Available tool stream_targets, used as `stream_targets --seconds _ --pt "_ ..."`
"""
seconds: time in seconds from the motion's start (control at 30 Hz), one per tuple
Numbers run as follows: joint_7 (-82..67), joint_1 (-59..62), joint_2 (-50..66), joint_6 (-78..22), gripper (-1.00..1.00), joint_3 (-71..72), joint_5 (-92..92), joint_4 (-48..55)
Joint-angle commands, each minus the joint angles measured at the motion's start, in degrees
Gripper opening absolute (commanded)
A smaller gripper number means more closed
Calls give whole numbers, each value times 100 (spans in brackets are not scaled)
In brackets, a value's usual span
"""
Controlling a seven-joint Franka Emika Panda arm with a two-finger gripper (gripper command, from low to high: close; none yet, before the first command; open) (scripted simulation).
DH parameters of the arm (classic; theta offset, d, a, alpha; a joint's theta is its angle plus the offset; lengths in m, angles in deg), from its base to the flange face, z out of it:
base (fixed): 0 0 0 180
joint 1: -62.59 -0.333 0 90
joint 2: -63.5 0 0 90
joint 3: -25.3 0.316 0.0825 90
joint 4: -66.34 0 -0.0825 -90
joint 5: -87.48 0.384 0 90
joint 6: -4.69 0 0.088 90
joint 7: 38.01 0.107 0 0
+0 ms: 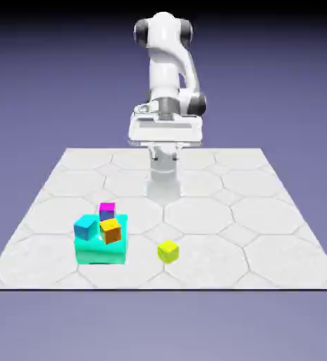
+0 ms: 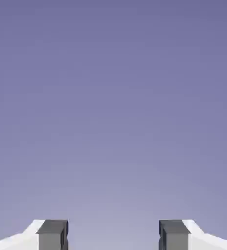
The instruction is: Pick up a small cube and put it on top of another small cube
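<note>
- Nearest to us in the exterior view, a small yellow cube sits alone on the pale hexagon-patterned table. It lies low on the table, well below and well in front of the jaws, and nothing touches it.
- Just to that view's left of it stands a larger turquoise block carrying three small cubes: a blue cube, an orange cube and, behind them, a magenta cube. The three crowd together; we cannot tell whether they touch one another. They too lie far from the jaws, down and forward of them.
- Farther back, the white arm rises from near the table's middle with its hand held high above the surface.
- In the hand view, the gripper shows its two grey fingertips spread wide apart, with nothing between them; only plain violet backdrop fills the frame, so the hand is not aimed at any cube.
- We judge the task not yet begun: no cube is grasped, and reaching, gripping, lifting and placing all remain.
</note>
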Motion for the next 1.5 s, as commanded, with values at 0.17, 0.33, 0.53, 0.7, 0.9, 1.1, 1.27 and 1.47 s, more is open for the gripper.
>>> stream_targets --seconds 0.17,0.33,0.53,0.7,0.9,1.1,1.27,1.47 --pt "-920 -902 1246 -760 0 -757 -132 394" --pt "-1686 -1654 2284 -1393 0 -1388 -242 722" --pt "-2605 -2556 3530 -2152 0 -2146 -373 1115" --pt "-3065 -2837 4261 -2279 0 -2353 -319 1290" --pt "-3409 -2376 5231 -1379 -100 -1833 194 1338" --pt "-3041 -2869 4194 -2341 -100 -2388 -354 1287" --pt "-4068 -2375 3228 -3531 -100 -2991 -1080 1787" --pt "-5178 -1797 2377 -4624 -100 -3534 -1750 2309"
